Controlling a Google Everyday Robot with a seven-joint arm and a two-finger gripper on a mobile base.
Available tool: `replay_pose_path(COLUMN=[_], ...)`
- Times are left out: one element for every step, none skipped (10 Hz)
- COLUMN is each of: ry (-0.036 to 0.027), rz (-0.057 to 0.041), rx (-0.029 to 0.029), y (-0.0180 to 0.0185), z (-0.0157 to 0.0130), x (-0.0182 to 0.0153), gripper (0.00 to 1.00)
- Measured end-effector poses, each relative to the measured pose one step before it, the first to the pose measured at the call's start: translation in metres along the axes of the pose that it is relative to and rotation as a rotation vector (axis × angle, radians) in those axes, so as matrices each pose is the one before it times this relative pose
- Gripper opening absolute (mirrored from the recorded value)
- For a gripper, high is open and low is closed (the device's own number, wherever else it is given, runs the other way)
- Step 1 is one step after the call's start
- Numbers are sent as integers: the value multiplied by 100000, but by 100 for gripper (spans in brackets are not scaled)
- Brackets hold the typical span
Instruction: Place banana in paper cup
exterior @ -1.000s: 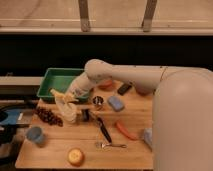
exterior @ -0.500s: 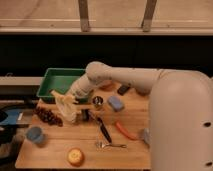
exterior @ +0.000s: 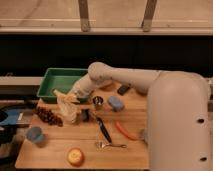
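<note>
Looking through the one camera view, I see the gripper [exterior: 73, 96] clenched on the banana [exterior: 62, 98], holding it just above the paper cup [exterior: 71, 116]. The cup stands on the table [exterior: 55, 150] between the dark grapes [exterior: 47, 116] and the small metal cup [exterior: 98, 102], in front of the green tray [exterior: 56, 79]. I judge the placing step to be in hand: the next move calls for lining the banana's lower end over the rim, lowering it inside and letting go without tipping the light cup. I can read no brand, label or writing anywhere.
</note>
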State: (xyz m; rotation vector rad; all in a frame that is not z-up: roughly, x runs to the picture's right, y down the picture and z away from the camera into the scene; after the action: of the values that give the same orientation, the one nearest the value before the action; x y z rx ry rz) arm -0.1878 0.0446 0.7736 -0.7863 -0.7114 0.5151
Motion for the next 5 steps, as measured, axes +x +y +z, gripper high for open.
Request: replay_pose_path(ry=[164,40,-69,59,-30], rz=[-501,-274,-40,423,524], rx=[1545,1411,1330,1025,97], y=[-165,-107,-120,-227,-111], z=[-585,-633,-701,-442,-28], x=[-537,-467,-374,103,234], gripper=[0,0,0,0,0])
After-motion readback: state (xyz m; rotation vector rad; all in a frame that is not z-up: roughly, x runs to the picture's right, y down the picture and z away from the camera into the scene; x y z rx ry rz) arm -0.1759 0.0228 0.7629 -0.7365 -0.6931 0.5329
